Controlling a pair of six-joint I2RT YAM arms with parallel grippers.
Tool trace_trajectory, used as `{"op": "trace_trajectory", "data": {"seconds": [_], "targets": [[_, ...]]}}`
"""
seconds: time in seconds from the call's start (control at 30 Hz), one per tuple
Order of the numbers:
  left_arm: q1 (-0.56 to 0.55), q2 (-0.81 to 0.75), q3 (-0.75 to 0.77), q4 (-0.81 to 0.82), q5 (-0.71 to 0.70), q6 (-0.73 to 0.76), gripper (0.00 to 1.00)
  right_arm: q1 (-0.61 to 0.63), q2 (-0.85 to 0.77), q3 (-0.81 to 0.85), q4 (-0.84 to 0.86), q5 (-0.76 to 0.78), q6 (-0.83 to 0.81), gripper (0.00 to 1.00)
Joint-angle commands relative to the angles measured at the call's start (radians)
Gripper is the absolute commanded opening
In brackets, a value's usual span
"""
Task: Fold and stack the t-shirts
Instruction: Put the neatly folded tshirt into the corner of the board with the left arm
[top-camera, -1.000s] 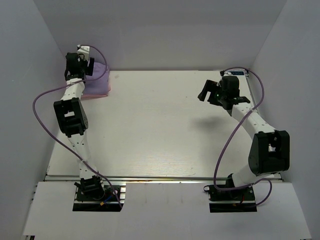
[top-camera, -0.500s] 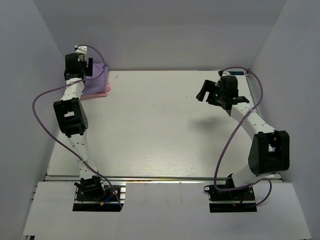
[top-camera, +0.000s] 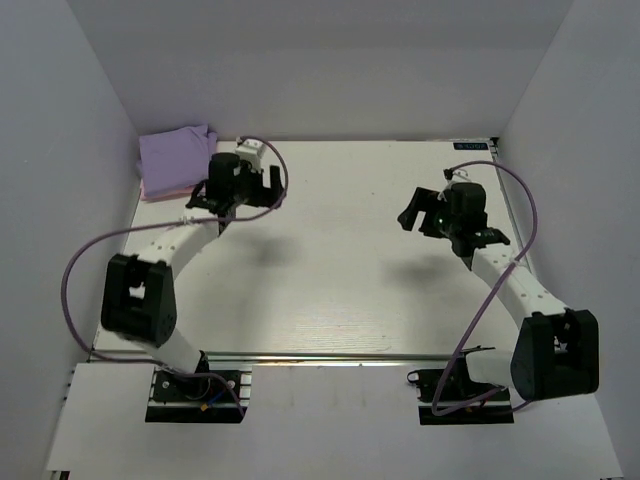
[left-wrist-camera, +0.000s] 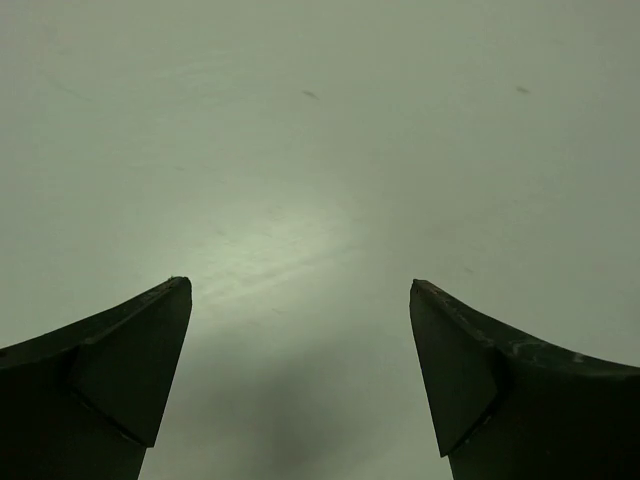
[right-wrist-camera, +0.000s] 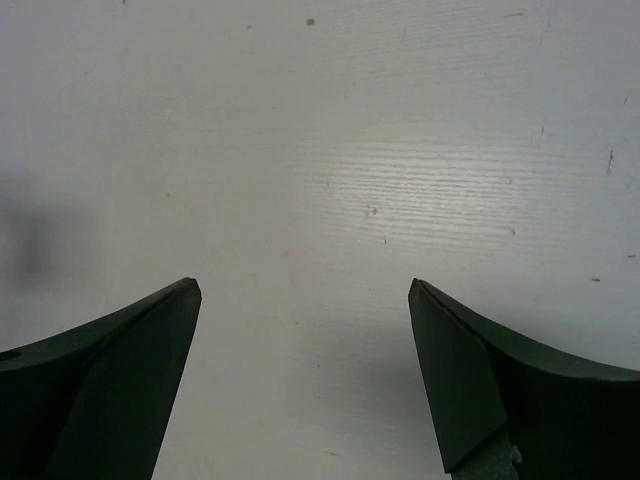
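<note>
The folded lavender-purple t-shirt (top-camera: 176, 156) lies in the far left corner of the table on top of the folded pink t-shirt (top-camera: 152, 190), of which only an edge shows. My left gripper (top-camera: 237, 190) is open and empty, right of the stack and apart from it. In the left wrist view its fingers (left-wrist-camera: 120, 360) frame only bare table. My right gripper (top-camera: 418, 210) is open and empty over the right half of the table. In the right wrist view its fingers (right-wrist-camera: 480, 370) frame only bare table too.
White walls close in the table (top-camera: 330, 260) at the back, left and right. Purple cables (top-camera: 80, 260) loop along both arms. A metal rail (top-camera: 330, 355) runs along the table's near edge.
My left arm has pulled away from the far left corner and swung right and nearer, uncovering the shirt stack. My right gripper has moved a little nearer and lower.
</note>
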Motion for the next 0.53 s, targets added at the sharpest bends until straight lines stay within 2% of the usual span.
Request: {"op": "trace_trajectory", "data": {"seconds": [0.0, 0.03, 0.17, 0.3, 0.4, 0.5], "targets": [[-0.078, -0.208, -0.154, 0.071, -0.045, -0.123, 1.0, -0.003, -0.073, -0.07, 0.056, -0.029, -0.028, 0.9], [-0.106, -0.234, -0.211, 0.071, -0.058, -0.124, 1.0, 0.0, -0.113, -0.11, 0.081, -0.042, -0.026, 0.9], [-0.255, -0.298, -0.233, -0.038, -0.144, -0.124, 1.0, -0.003, -0.178, -0.245, 0.174, -0.062, -0.011, 0.9], [-0.325, -0.354, -0.314, -0.05, -0.179, -0.147, 1.0, -0.002, -0.201, -0.294, 0.175, -0.03, 0.003, 0.9], [-0.364, -0.374, -0.314, -0.079, -0.257, -0.156, 1.0, -0.002, -0.204, -0.336, 0.202, -0.035, -0.005, 0.9], [-0.388, -0.397, -0.314, -0.122, -0.305, -0.156, 1.0, -0.003, -0.219, -0.382, 0.257, -0.096, 0.006, 0.9]]}}
